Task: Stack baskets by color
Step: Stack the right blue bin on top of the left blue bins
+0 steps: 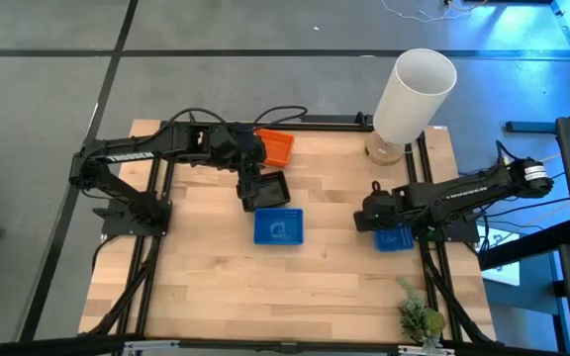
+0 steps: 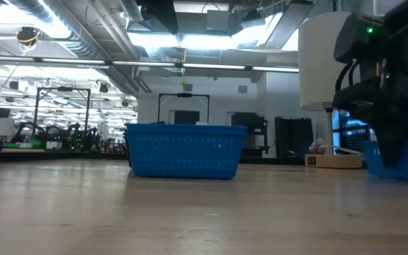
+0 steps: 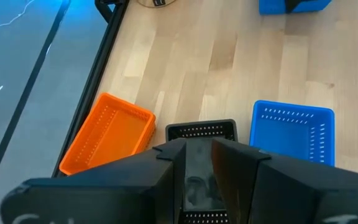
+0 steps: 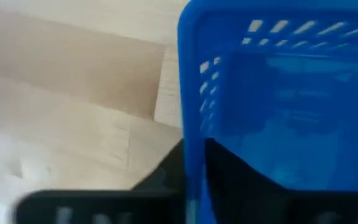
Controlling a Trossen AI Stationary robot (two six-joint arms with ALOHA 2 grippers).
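My left gripper (image 1: pixel 253 188) hangs over the table's middle, part open and empty, high above a black basket (image 1: pixel 268 191) that rests on the wood. An orange basket (image 1: pixel 277 146) sits by the far edge and a blue basket (image 1: pixel 278 226) stands on its bottom mid-table, just near of the black one. At the right, my right gripper (image 1: pixel 379 220) points down onto a second blue basket (image 1: pixel 396 238), which rests on the table (image 1: pixel 206 267). Its fingers straddle one of that basket's walls. My left gripper has nothing between its two fingers (image 3: pixel 173 163), slanting down from the table's left. The black basket is below the fingers, its whole bottom on the table. My right gripper comes from above with one finger (image 4: pixel 163 177) outside and one inside the blue basket's wall (image 4: pixel 192 124). The basket's bottom stays on the table (image 2: pixel 402 170).
A tall white cylinder (image 1: pixel 411 94) stands at the far right corner. A small green plant (image 1: pixel 419 316) sits at the near right corner. Bare wood spreads across the near half and the left side of the table.
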